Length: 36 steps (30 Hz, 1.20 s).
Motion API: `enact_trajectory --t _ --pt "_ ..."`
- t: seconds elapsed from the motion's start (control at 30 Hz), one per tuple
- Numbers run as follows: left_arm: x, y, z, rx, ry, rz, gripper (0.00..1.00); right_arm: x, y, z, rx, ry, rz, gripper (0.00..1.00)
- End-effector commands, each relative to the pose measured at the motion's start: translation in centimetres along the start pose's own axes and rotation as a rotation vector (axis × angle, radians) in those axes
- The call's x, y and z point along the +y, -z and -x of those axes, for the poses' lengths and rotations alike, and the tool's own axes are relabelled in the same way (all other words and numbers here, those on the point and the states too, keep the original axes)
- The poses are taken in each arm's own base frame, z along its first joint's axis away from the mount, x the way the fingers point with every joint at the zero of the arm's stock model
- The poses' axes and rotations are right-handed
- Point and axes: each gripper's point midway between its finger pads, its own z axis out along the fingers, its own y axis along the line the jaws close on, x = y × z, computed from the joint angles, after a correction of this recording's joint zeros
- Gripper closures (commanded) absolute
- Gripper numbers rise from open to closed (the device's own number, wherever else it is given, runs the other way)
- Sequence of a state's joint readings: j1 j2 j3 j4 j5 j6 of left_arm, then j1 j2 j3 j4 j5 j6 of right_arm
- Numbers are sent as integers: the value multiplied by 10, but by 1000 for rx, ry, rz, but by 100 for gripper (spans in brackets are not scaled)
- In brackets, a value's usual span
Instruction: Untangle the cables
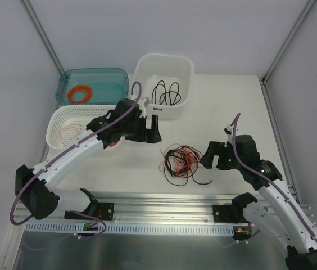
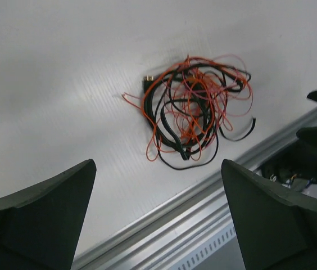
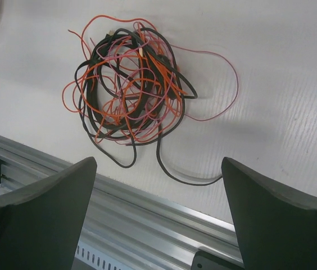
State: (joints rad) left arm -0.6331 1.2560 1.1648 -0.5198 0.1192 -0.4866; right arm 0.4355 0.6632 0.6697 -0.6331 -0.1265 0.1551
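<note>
The left jaws stand wide apart with nothing between them, and so do the right jaws. The cables, a loose tangle of black, red and orange wire, lie on the white surface between the two sets of jaws, ahead of and below each, touching neither.

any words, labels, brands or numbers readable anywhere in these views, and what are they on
No text can be read in any view.
Small dark label on the front wall of the white tub: too small to read.
The cables: no print visible, even in the closer wrist views.
</note>
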Motion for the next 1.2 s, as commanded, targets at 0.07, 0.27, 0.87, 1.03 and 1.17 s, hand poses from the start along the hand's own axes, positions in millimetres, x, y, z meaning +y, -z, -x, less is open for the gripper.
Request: enact_trajectory --t 0.07,0.27,0.87,1.03,1.17 --pt "-28 -36 -23 135 -173 -41 9 9 -8 5 -17 -48 46 1" --pt "-31 -85 -24 221 -373 -50 16 8 -8 0 -5 -33 48 1" --pt "-21 -170 -74 432 -434 -55 57 9 -32 -6 22 -69 64 1" --pt "-19 -171 -76 435 -423 -43 89 12 -56 -7 29 -162 81 1" --pt "-23 -155 -64 385 -414 -29 100 11 -76 -13 42 -234 79 1"
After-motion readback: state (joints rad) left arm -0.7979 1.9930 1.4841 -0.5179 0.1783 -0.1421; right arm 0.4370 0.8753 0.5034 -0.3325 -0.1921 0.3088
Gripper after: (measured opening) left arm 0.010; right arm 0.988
